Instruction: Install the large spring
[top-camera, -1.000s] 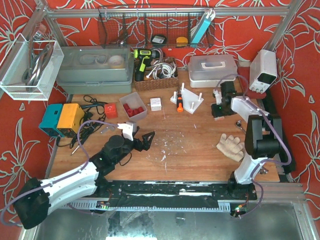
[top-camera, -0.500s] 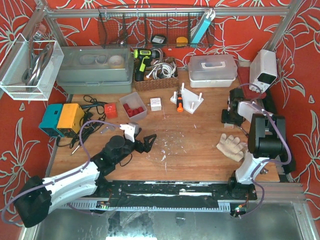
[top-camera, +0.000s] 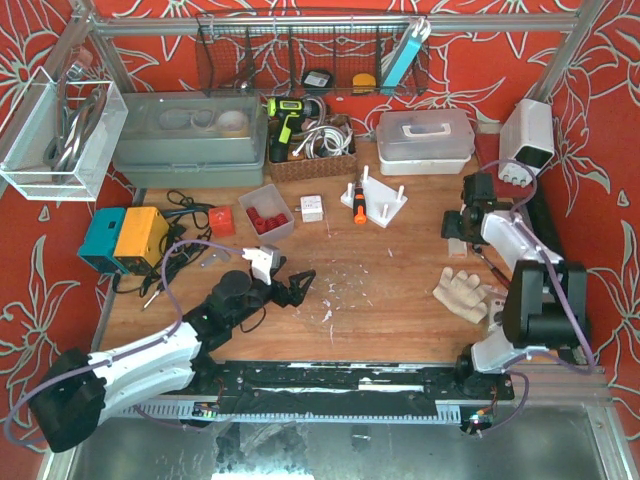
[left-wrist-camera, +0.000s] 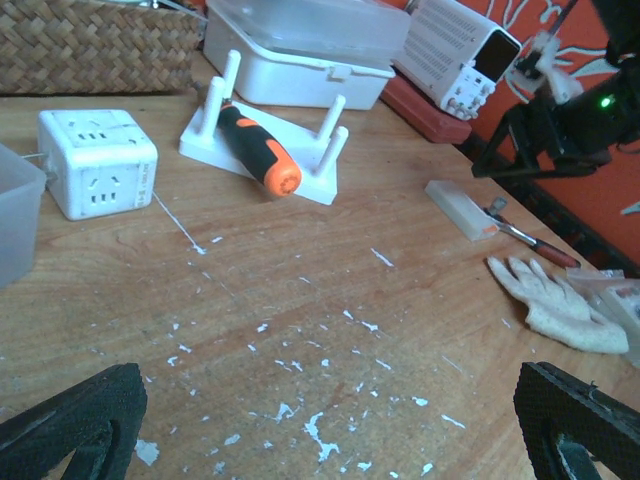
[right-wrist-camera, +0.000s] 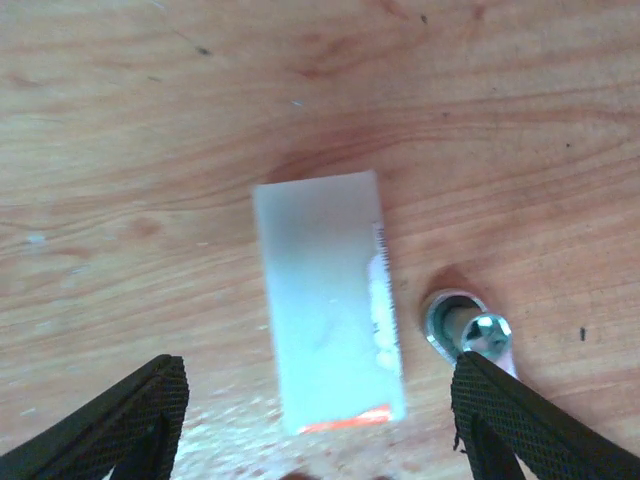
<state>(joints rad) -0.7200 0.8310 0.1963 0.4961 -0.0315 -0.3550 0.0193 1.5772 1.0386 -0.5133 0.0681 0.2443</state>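
We could not find the large spring in any view, so its place, heading and long axis stayed unknown to us. The right end effector (right-wrist-camera: 320, 430) hung over the desk (right-wrist-camera: 150, 120), spread and empty, straddling a small white box (right-wrist-camera: 325, 315) beside a wrench socket (right-wrist-camera: 465, 330). Whether that box held the spring we could not tell. The left end effector (left-wrist-camera: 325, 430) was spread wide, holding nothing. We judged such a spring would be light, stiff steel, slick and prone to roll or flick away, so best pinched across the coils at mid-length.
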